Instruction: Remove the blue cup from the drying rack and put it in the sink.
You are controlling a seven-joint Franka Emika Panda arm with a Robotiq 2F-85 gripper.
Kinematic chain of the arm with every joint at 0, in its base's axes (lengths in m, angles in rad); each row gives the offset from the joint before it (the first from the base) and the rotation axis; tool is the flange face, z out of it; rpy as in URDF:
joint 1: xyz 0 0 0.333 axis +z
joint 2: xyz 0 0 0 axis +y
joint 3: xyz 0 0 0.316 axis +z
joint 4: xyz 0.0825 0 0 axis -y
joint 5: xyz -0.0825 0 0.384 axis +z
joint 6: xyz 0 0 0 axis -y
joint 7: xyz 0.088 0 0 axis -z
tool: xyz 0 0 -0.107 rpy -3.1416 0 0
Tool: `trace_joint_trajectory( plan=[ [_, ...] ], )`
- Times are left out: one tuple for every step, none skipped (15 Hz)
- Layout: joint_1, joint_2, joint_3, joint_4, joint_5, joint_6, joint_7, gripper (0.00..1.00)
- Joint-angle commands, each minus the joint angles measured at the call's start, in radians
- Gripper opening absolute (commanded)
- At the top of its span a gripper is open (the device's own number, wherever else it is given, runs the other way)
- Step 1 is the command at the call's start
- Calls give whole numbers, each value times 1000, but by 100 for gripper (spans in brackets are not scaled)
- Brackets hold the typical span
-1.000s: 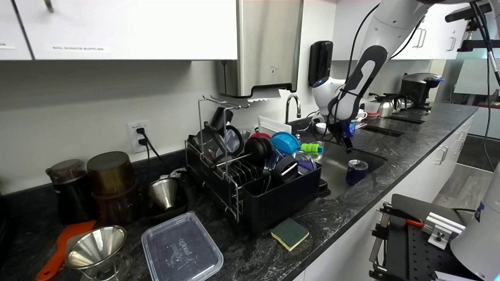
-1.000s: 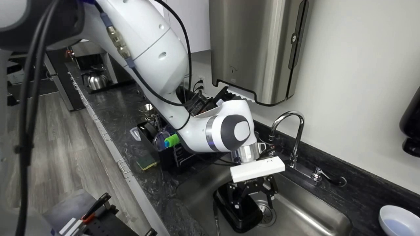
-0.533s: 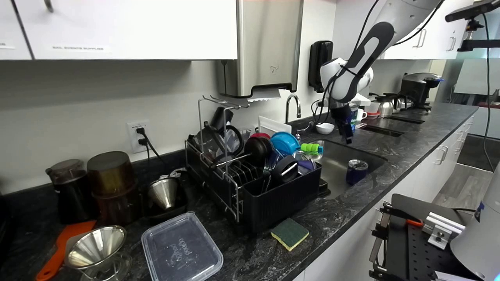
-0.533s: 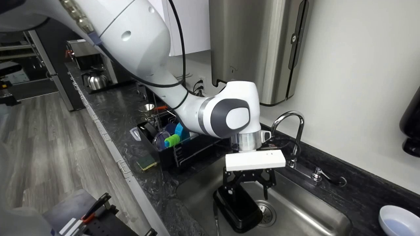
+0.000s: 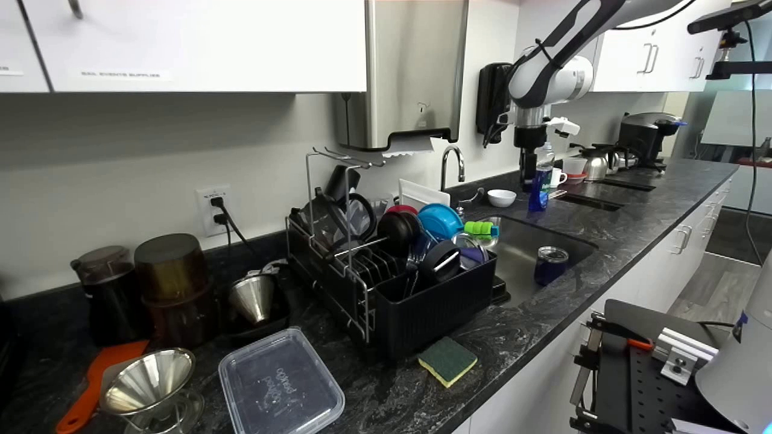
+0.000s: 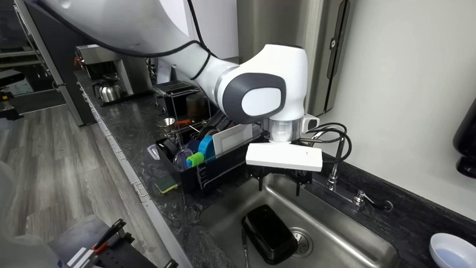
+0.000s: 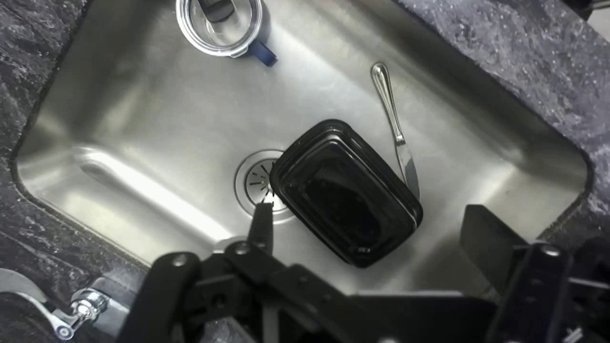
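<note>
A dark blue cup [image 5: 550, 265] with a clear lid stands in the sink [image 5: 512, 247] near its front edge in an exterior view. In the wrist view the cup [image 7: 219, 24] is cut by the top edge, its blue handle showing. My gripper [image 6: 279, 190] is open and empty above the sink, pointing down, apart from the cup. In the wrist view its fingers [image 7: 262, 226] stand wide apart with nothing between the pads. The black drying rack [image 5: 431, 319] is full of dishes, with a light blue round piece [image 5: 440, 221] in it.
A black container [image 7: 345, 195] lies in the sink partly over the drain, beside a knife [image 7: 391, 105]. The faucet [image 6: 336, 152] rises at the sink's back. A soap bottle [image 5: 541, 181], a white bowl [image 5: 501, 198] and a sponge [image 5: 447, 360] are on the counter.
My arm has risen out from low over the sink, and the gripper has turned from tilted to pointing straight down. The jaws stay open; the cup in the sink has not moved.
</note>
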Motion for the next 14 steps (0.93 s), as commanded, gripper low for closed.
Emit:
trace_joint_trajectory(
  plan=[
    [11, -57, -27, 8, 132, -51, -11, 100],
    [14, -75, -36, 12, 171, -63, 6, 100],
    [16, -89, -44, 14, 200, -63, 22, 100],
    [19, -104, -53, 13, 226, -52, 67, 100],
    [22, -117, -60, 9, 248, -34, 107, 100],
    [24, -131, -66, 5, 270, -19, 143, 100],
    [27, -145, -71, 1, 290, -11, 183, 100],
    [30, -160, -75, -6, 311, -1, 222, 100],
    [34, -174, -80, -12, 328, 13, 263, 100],
    [37, -188, -84, -14, 338, 9, 286, 100],
    [40, -207, -87, -24, 353, 31, 321, 100],
    [42, -223, -89, -34, 360, 55, 360, 100],
    [47, -187, -97, 9, 328, 2, 314, 100],
    [50, -200, -101, 2, 332, 13, 339, 100]
  ],
)
